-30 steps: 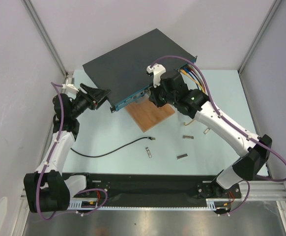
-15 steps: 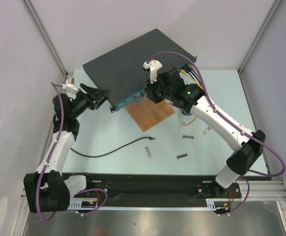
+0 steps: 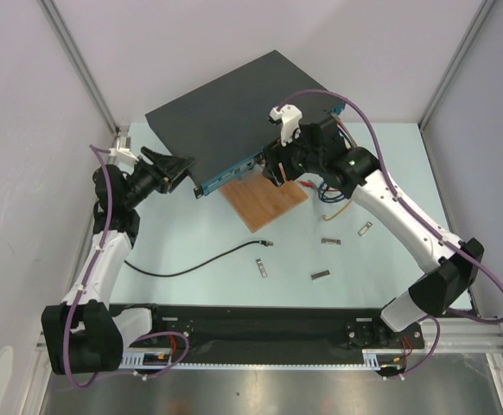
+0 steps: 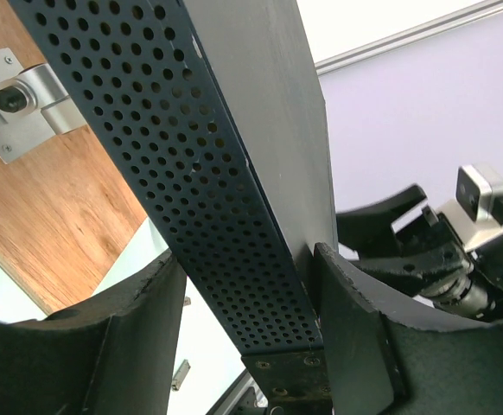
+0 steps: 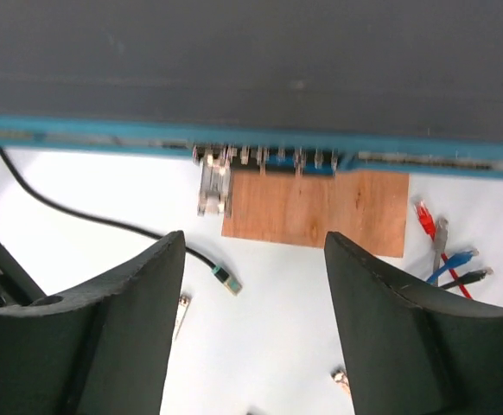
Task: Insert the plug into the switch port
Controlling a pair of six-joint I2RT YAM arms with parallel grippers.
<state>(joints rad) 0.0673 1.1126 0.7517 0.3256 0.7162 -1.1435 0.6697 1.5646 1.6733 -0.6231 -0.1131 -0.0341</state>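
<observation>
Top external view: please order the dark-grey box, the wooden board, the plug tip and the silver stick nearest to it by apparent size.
1. dark-grey box
2. wooden board
3. silver stick and plug tip: both tiny, too alike to rank.

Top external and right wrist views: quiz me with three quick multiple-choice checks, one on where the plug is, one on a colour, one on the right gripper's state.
1. Where is the plug?
A. Seated in a port
B. Loose on the table, just near of the wooden board
C. On top of the box

2. What colour is the port face of the switch?
A. Yellow
B. Red
C. Blue

3. What state is the right gripper in?
A. Open, holding nothing
B. Shut on the plug
C. Shut on a red cable

1 B: its pale tip lies on the table.
2 C: the narrow face shows blue.
3 A: its fingers stand wide apart with nothing between them.
</observation>
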